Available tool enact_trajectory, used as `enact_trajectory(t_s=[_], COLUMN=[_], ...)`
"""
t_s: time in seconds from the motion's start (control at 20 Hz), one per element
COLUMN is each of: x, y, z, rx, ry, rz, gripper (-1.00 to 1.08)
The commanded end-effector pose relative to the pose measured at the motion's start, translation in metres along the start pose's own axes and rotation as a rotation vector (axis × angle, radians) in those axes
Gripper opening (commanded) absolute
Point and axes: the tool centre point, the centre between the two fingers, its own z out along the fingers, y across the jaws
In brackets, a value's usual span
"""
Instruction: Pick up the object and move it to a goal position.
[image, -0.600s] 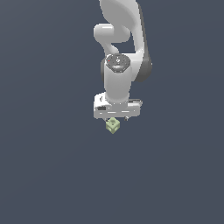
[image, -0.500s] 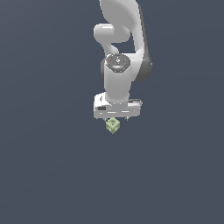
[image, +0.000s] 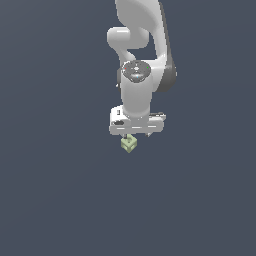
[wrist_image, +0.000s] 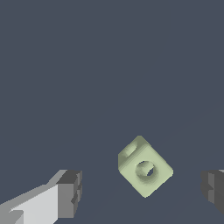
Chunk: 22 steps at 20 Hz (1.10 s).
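Plainly, flat dark grey-blue surface (image: 60, 200), claw (wrist_image: 142, 192) spread apart, cube (wrist_image: 145, 168) loose between fingers (wrist_image: 70, 192)

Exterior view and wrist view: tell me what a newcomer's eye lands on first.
The white arm stands out first against the plain dark grey ground, hanging down from the exterior view's top edge. Next comes the small pale yellow-green cube with round holes in its faces, right under the gripper. In the wrist view it sits turned at an angle between the two dark fingertips, which stand wide apart and do not touch it.
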Motion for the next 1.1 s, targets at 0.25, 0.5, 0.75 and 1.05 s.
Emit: enact_trajectory(t_s=[0.25, 0.5, 0.75, 1.05], x=[-0.001, -0.003, -0.007, -0.015], y=[0.001, 0.003, 0.007, 0.014], z=[0.001, 0.006, 0.015, 0.029], rx=[0.000, -0.005, -0.013, -0.025], ry=[0.000, 0.002, 0.004, 0.006], rz=[-0.011, -0.057, -0.136, -0.277], gripper=[1.00, 1.00, 1.00, 1.00])
